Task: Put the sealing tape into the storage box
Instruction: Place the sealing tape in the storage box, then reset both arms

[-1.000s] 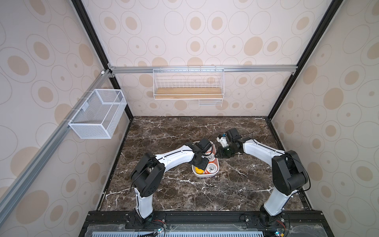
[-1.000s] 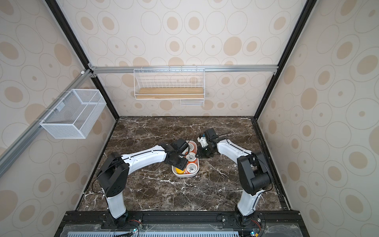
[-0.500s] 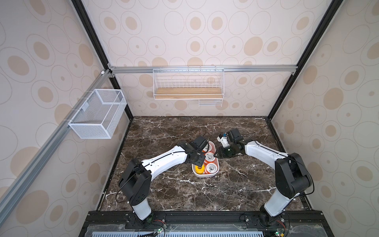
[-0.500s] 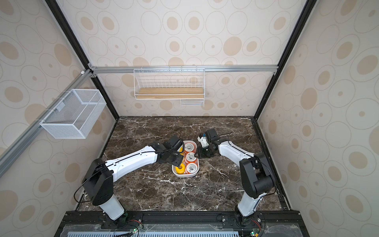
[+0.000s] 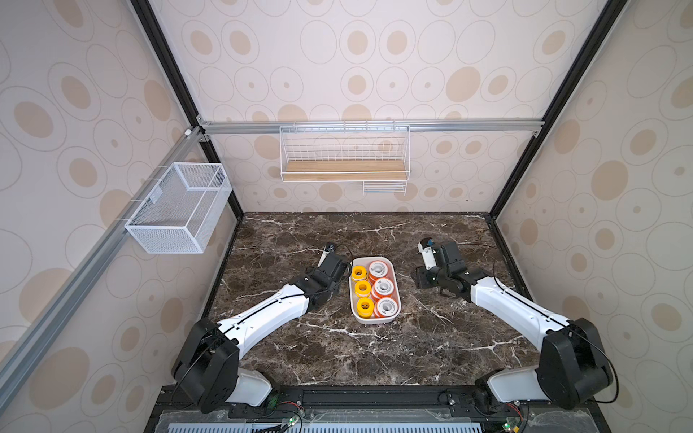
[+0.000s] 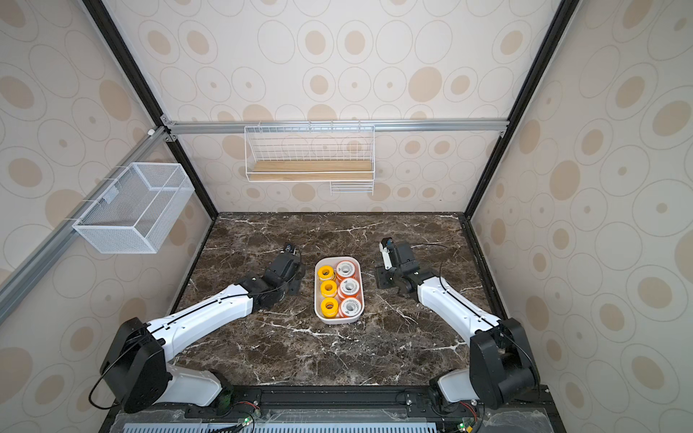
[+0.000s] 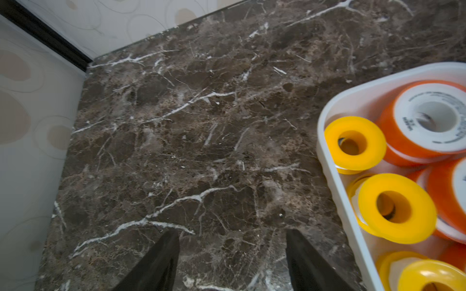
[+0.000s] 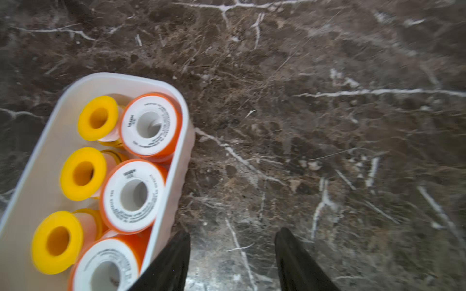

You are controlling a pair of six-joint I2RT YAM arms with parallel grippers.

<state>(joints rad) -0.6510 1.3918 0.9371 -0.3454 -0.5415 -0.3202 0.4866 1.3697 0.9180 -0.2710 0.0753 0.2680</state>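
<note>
The storage box (image 5: 375,321) (image 6: 337,321) is a shallow white tub in the middle of the marble table. It holds sealing tape in two rows: yellow spools (image 5: 363,288) (image 6: 329,288) (image 7: 393,209) (image 8: 83,173) and white-faced, orange-rimmed spools (image 5: 382,288) (image 6: 349,288) (image 7: 428,121) (image 8: 133,194). My left gripper (image 5: 338,280) (image 7: 232,233) hangs open and empty over bare marble just left of the box wall (image 7: 338,186). Right of the box, my right gripper (image 5: 423,279) (image 8: 232,231) is open and empty, one finger beside the box wall (image 8: 176,161).
A white wire-mesh basket (image 5: 180,210) hangs on the left wall. A wire shelf with a wooden base (image 5: 344,170) hangs on the back wall. Walls close the table on three sides. Both arms reach in from the front corners.
Both grippers have drawn away from the box, the left one to the left and the right one to the right. The right gripper's jaws have opened.
</note>
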